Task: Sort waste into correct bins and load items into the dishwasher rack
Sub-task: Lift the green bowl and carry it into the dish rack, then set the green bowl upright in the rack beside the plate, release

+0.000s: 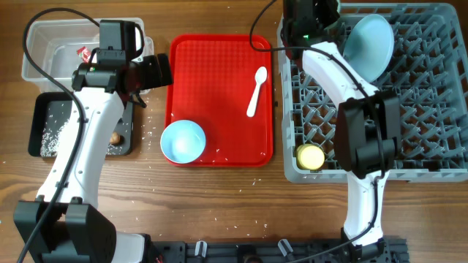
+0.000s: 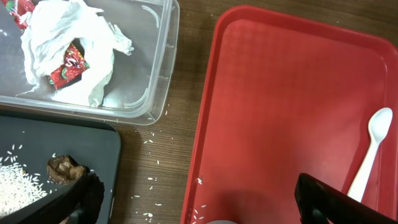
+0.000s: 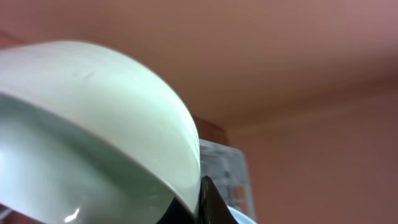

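1. Closest, the pale blue-white bowl [image 3: 99,124] fills the right wrist view, tilted over the grey dishwasher rack [image 1: 424,95], its rim pinched in the closed right end effector [image 3: 200,205]
2. Over the desk [image 1: 219,197], between the black tray [image 2: 93,134] and the red tray [image 2: 280,93], the left end effector [image 2: 202,208] hangs with fingers wide apart
3. On the red tray lie a second bowl [image 1: 183,141] and the white spoon [image 1: 257,90]; the yellow cup [image 1: 310,156] sits in the rack

Flat red tray [image 1: 213,80] on wooden table [image 1: 219,212]
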{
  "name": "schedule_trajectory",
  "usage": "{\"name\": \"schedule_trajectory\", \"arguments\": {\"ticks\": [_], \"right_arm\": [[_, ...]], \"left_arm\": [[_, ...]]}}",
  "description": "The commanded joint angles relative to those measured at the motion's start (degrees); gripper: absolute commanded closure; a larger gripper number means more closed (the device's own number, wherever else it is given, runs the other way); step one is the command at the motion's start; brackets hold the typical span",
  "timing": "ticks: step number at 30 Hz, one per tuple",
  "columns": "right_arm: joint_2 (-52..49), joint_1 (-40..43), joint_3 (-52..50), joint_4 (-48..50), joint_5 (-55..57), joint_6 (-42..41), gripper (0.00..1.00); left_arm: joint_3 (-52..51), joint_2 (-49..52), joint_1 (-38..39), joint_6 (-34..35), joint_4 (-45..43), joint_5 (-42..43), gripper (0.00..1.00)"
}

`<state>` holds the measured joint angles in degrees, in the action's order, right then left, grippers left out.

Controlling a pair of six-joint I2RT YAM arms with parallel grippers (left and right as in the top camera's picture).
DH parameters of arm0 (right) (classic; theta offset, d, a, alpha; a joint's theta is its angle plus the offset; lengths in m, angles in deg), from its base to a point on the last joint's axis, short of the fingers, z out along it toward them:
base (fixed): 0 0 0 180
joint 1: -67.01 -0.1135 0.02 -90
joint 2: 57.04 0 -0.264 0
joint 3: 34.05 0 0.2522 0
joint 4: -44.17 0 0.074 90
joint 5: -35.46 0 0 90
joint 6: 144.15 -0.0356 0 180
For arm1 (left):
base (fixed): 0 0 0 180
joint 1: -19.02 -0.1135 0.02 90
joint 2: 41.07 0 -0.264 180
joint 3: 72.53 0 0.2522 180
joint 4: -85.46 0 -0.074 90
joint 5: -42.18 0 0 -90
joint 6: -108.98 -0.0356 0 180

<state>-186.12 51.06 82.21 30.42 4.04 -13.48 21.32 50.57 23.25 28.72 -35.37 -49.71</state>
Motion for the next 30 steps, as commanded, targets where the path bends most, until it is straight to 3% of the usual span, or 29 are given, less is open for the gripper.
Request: {"name": "schedule_trajectory", "arguments": {"ticks": [1, 5, 18, 30], "right_arm": [[-1.73, 0.52, 0.13, 5.55, 14.84, 5.86, 0.96], [-1.73, -0.04, 0.13, 9.42, 18.71, 11.91, 0.96], [-1.88, -7.41, 0.11, 8.92, 24.37, 11.19, 0.95], [-1.99, -7.52, -4.35, 8.13, 28.46, -3.08, 0.96]], "left_arm": [[0.55, 0.44, 0.0, -0.28, -0.13, -0.59, 0.0], [0.55, 0.44, 0.0, -0.28, -0.13, -0.59, 0.0], [0.55, 0.44, 0.0, -0.28, -0.13, -0.59, 0.0], [0.55, 0.44, 0.0, -0.28, -0.13, -0.59, 0.0]]}}
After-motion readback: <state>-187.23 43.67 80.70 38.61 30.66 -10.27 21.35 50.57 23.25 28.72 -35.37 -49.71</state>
